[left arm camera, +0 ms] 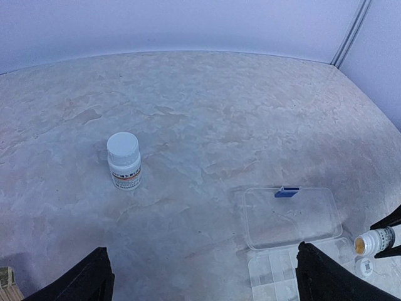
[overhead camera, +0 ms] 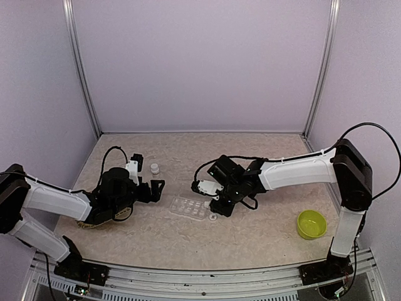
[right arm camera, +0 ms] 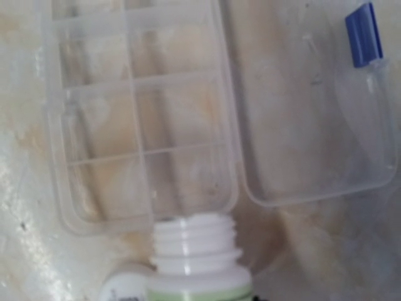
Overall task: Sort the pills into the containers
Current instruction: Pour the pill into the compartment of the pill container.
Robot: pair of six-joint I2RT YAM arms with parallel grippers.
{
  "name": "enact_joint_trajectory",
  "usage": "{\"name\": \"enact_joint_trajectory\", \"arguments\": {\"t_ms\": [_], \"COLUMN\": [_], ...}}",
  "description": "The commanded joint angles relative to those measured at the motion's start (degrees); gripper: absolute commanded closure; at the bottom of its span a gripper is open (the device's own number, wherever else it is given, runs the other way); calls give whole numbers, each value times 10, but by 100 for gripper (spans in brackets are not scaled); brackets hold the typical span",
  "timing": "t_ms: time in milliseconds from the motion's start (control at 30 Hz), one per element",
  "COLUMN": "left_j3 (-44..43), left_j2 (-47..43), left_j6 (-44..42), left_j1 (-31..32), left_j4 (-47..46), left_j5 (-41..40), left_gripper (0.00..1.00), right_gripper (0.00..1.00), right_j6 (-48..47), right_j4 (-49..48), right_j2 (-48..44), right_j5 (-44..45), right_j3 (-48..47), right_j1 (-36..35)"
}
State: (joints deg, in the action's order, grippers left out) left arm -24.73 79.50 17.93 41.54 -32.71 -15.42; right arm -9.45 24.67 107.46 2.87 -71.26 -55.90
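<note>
now the clear compartment box (overhead camera: 190, 207) lies lid-open on the bench (overhead camera: 250, 150), just off the mouth of the uncapped pill bottle (right arm camera: 197, 257) that the right pincer (overhead camera: 210, 188) grips, nearly closed. its arm stretches leftward. left pincer (overhead camera: 158, 186) gapes wide, empty.

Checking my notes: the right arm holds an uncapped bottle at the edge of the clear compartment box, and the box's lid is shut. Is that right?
No: the lid is open, lying flat beside the box, as the right wrist view shows. The uncapped bottle is held at its edge.
</note>
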Motion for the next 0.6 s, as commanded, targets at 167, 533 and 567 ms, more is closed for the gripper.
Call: {"name": "enact_joint_trajectory", "arguments": {"t_ms": [167, 533, 567], "left_j3": [-9, -9, -9], "left_j2": [5, 4, 4], "left_j6": [-1, -1, -1], "left_j1": [-5, -5, -5], "left_j4": [-11, -10, -10], "left_j5": [2, 2, 2], "left_gripper": [1, 1, 1], "right_gripper": [92, 92, 92], "right_j6": [-4, -6, -6], "right_j4": [14, 13, 15], "right_j2": [16, 26, 27], "right_j5": [7, 6, 6], "right_j3": [-18, -28, -29], "right_j1": [-8, -8, -8]}}
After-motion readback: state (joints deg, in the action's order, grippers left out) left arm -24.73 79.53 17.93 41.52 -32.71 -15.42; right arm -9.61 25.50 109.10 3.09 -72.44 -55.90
